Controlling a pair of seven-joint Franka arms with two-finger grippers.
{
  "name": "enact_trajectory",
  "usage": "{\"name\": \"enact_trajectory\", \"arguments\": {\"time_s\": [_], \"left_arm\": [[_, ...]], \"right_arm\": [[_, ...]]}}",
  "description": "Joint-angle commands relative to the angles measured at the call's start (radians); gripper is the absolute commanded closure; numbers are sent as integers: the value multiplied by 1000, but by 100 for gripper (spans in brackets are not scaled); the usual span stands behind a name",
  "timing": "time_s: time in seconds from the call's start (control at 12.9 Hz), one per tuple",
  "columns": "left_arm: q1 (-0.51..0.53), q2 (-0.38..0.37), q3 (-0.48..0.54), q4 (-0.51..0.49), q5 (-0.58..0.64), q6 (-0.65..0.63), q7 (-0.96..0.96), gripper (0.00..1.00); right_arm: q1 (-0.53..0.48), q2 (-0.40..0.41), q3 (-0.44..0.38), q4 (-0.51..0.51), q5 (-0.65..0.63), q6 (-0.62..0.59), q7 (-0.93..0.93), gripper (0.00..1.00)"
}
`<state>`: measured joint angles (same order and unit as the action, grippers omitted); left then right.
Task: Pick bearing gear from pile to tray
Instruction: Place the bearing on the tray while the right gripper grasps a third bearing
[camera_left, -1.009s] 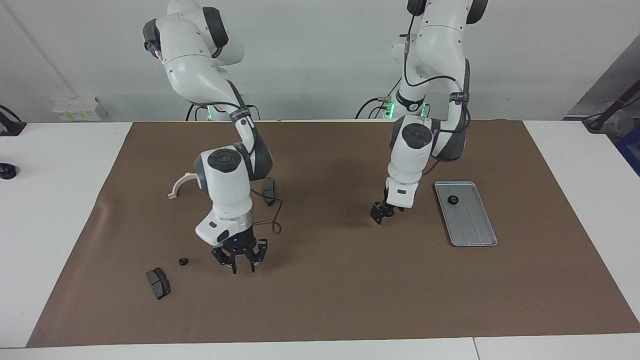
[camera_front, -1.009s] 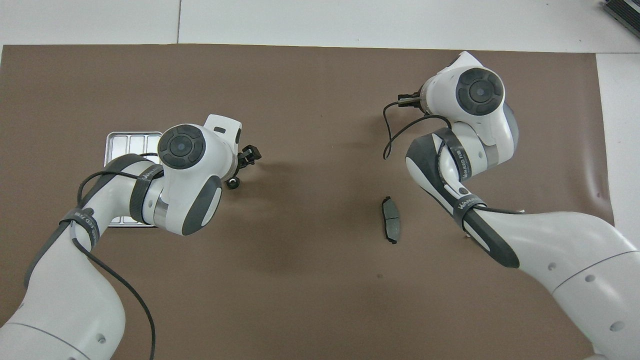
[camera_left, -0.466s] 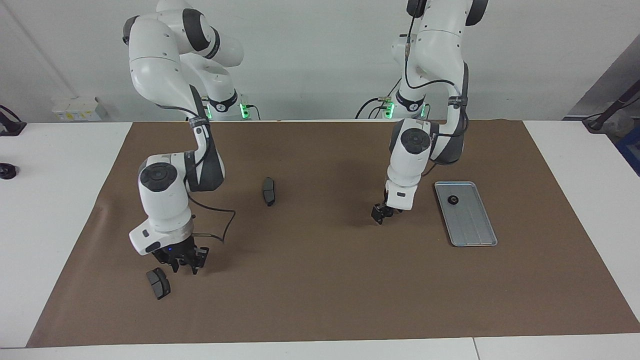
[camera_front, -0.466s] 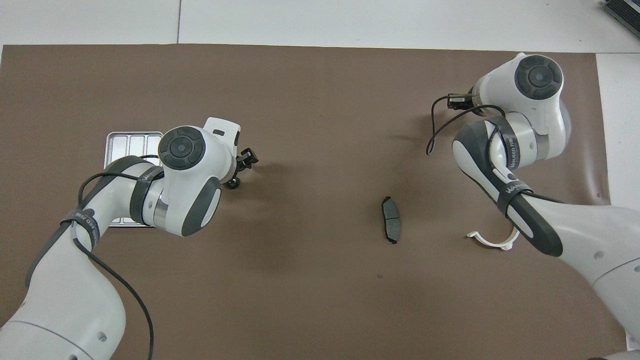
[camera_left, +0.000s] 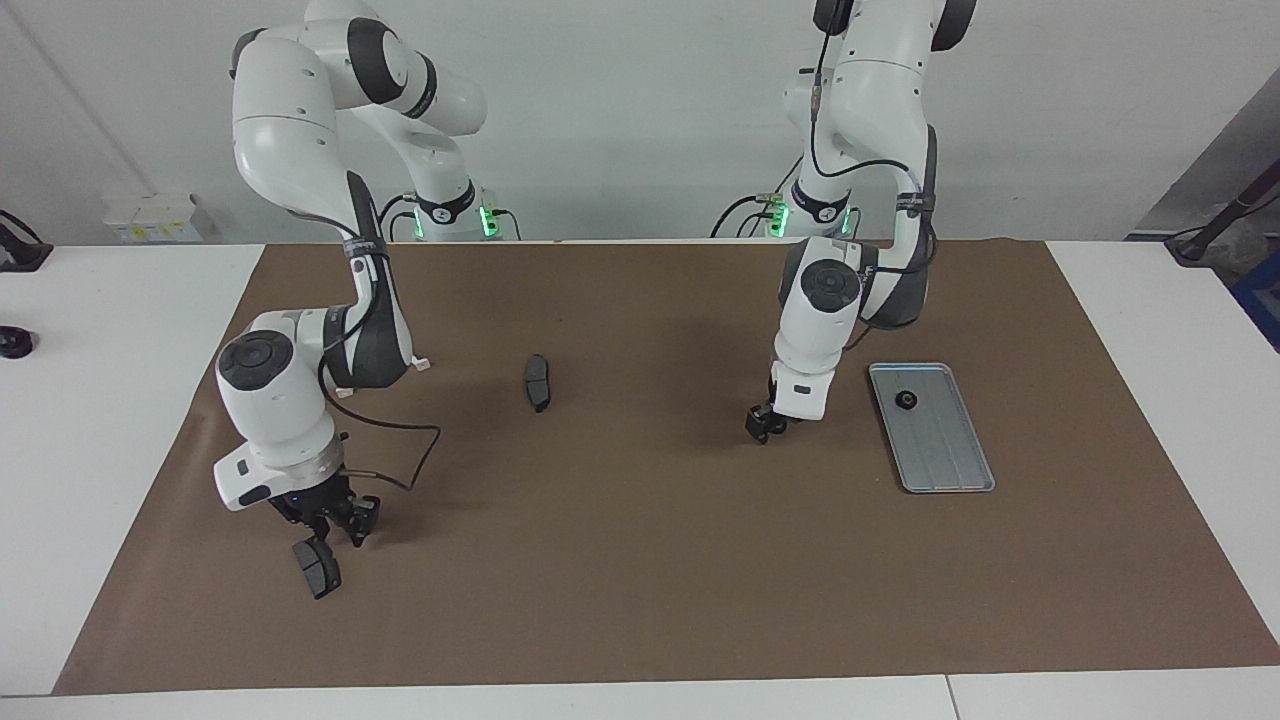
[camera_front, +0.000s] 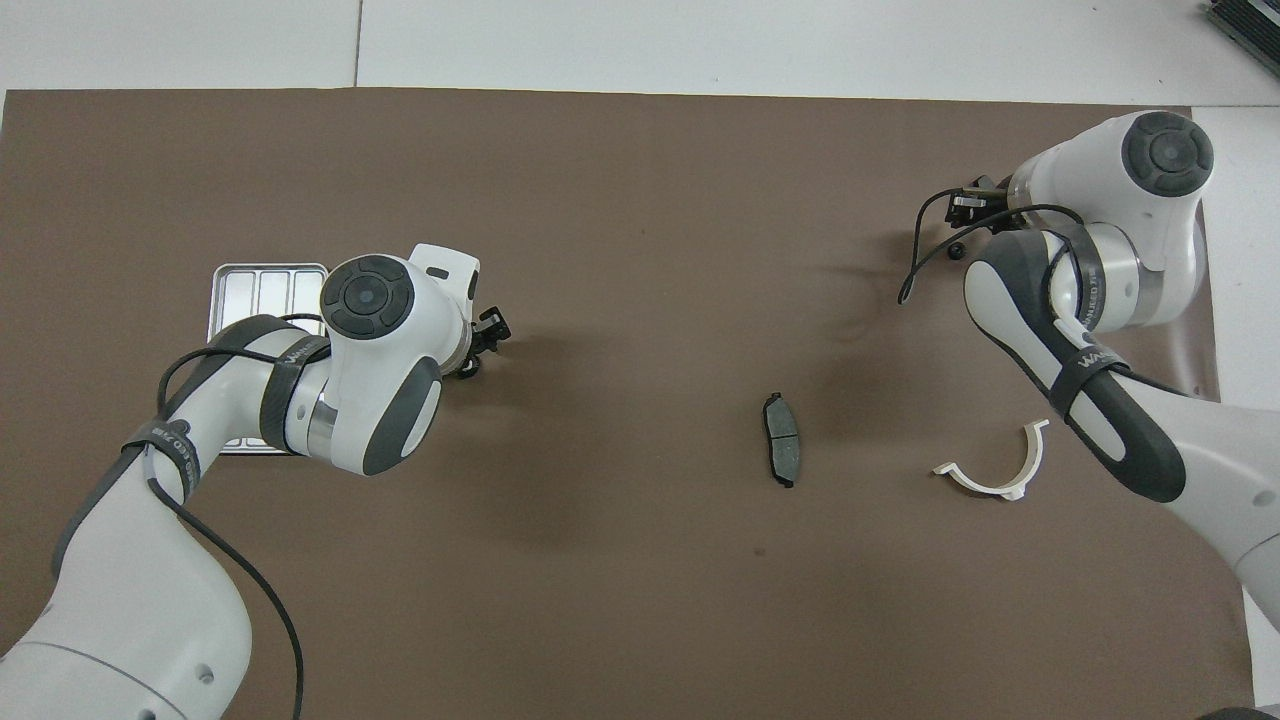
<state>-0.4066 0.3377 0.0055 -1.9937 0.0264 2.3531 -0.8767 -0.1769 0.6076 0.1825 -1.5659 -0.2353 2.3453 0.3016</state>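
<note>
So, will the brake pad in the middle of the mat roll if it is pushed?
Probably not: the brake pad lies flat, so it should slide or pivot. It looks like a solid slab, so likely stiff.

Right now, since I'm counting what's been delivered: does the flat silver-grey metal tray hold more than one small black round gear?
No, the silver-grey metal tray holds a single small black round gear, near its end closer to the robots.

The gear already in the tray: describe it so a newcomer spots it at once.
Find the silver tray on the brown mat at the left arm's end of the table. The gear sits in the tray's end nearer the robots: a small black round piece, the only thing in the tray.
</note>
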Motion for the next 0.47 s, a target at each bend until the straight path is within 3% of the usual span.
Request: {"name": "enact_trajectory", "arguments": {"time_s": [0.0,0.08,0.16,0.39], "left_arm": [[-9,-28,7,-22,-8,-12,-19,45],[-6,-28,7,-22,-14,-11,-19,82],[-3,-28,8,-20,-14,-8,-4,100],[20,-25,8,19,-14,-29,4,100]], "right_arm": [[-9,-38,14,-65,31,-6,-18,47],[-7,-45,14,-80,31,-4,-18,47],[-9,-51,14,-95,31,0,-18,47],[-9,-72,12,-147,33,-1,-12,51]]}}
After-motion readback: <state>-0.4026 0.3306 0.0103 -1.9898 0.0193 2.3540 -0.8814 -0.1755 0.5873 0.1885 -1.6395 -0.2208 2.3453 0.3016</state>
